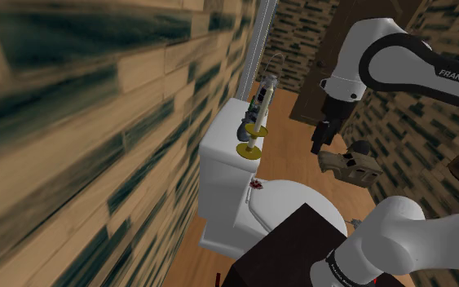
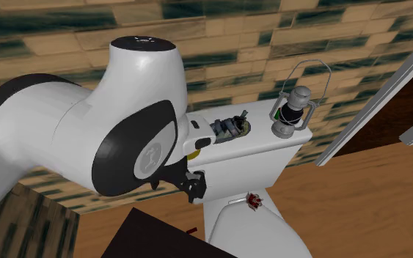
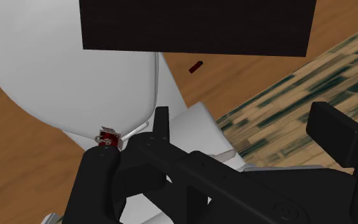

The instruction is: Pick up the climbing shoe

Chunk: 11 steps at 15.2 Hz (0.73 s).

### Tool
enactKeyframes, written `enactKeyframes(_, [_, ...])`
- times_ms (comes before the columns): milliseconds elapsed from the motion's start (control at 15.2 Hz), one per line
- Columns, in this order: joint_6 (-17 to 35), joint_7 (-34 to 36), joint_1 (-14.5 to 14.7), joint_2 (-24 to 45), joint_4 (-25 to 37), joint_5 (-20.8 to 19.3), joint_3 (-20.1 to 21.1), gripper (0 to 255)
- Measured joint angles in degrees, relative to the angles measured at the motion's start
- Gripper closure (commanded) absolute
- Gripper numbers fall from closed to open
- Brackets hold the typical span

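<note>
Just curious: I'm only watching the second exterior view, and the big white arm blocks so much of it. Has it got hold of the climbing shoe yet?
Observer: No. In the shoulder view the blue-grey climbing shoe lies apart from the black end effector, at rest.
Operator: Where is that, compared with the toilet?
Observer: On top of the toilet tank, behind the candlestick in the shoulder view.
</note>
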Motion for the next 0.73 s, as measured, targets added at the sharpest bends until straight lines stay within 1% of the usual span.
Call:
enactKeyframes(66, [0.0,0.0,0.0,0.0,0.0,0.0,0.0,0])
enactKeyframes(198, [2.01,0.26,-0.17,2.22,0.77,-0.23,0.02,0])
enactKeyframes(726, [14.16,2.0,-1.31,16.47,6.73,-1.92,-0.14,0])
